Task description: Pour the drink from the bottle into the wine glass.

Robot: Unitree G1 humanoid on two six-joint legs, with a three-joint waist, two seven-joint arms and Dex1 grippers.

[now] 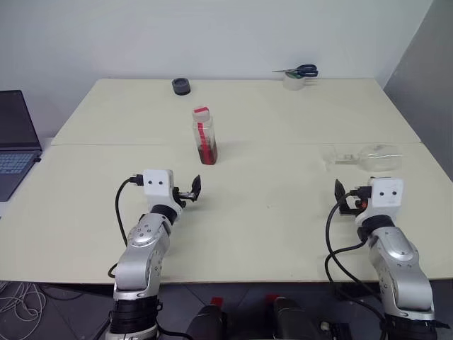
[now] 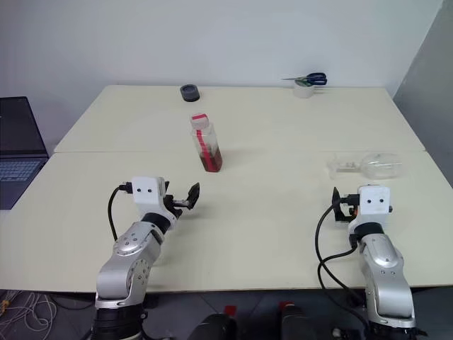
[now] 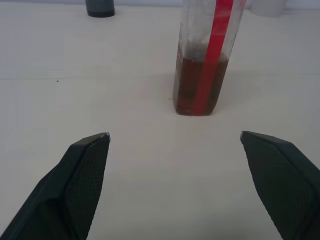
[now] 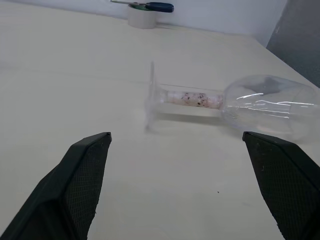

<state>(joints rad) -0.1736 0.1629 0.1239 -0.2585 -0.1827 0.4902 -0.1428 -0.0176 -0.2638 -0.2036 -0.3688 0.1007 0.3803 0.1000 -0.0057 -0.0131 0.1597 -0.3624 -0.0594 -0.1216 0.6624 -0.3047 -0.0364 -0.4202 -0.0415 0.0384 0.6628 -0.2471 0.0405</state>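
Observation:
The bottle [image 1: 204, 134] stands upright at the table's middle, clear, with a red label strip and a red-and-white cap. The reddish-brown drink [image 3: 191, 85] fills its lower part. My left gripper [image 1: 192, 190] hovers open a short way in front of the bottle, pointing at it, with nothing between the fingers. On the right the wine glass [image 1: 368, 157] lies on its side, its foot toward the table's middle and its bowl [image 4: 270, 102] toward the right edge. My right gripper [image 1: 342, 195] is open just in front of the glass and touches nothing.
A black round object [image 1: 181, 86] sits at the back of the cream table [image 1: 269, 227]. A tape roll [image 1: 294, 81] with blue-handled scissors [image 1: 306, 70] on it is at the back right. A laptop [image 1: 14, 142] stands beyond the table's left edge.

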